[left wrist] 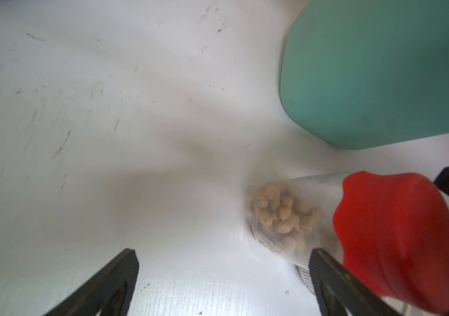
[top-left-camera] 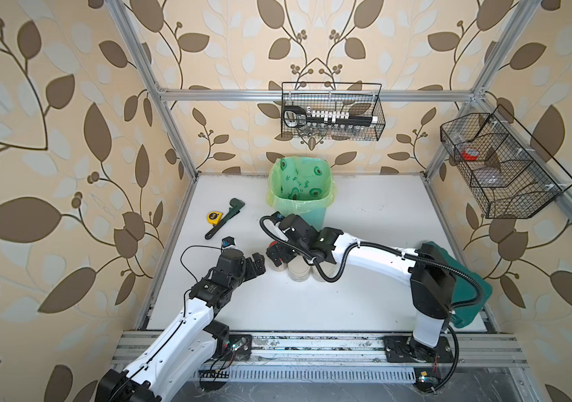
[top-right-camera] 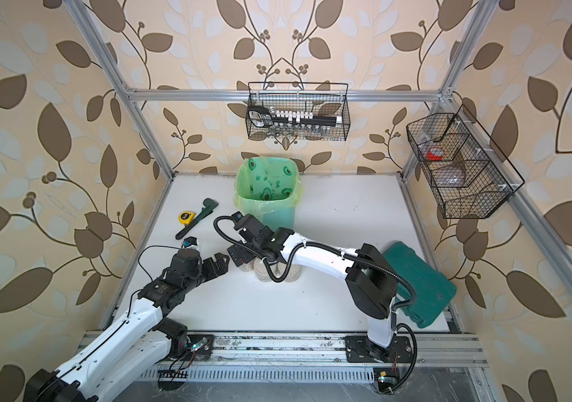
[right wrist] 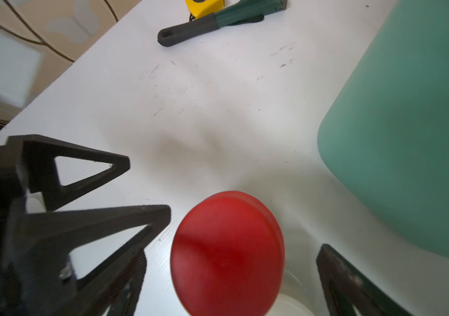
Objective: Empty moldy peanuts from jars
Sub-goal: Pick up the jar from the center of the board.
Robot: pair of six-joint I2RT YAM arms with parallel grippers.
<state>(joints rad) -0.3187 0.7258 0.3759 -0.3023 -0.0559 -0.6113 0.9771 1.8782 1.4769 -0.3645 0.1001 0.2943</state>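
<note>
Left wrist view puts the tall glass jar (left wrist: 319, 183) standing on the white worktop (left wrist: 108, 109), near the foot of the mint-green bin (left wrist: 382, 68). Its red screw lid (left wrist: 393, 238) is on and the moldy peanuts (left wrist: 280, 216) are heaped in its bottom. The left hand (left wrist: 223, 254) is spread wide and holds nothing, with one finger just beside the glass. In the right wrist view the right hand (right wrist: 229, 281) is likewise wide open over that lid, with a gap on either side, gripping nothing. In a top view the two squat jars (top-left-camera: 299, 272) stand lidded under the right arm, and no nuts show in the bin's liner (top-left-camera: 298, 181). By my reading nothing is emptied yet: every jar remains to be opened and tipped.
</note>
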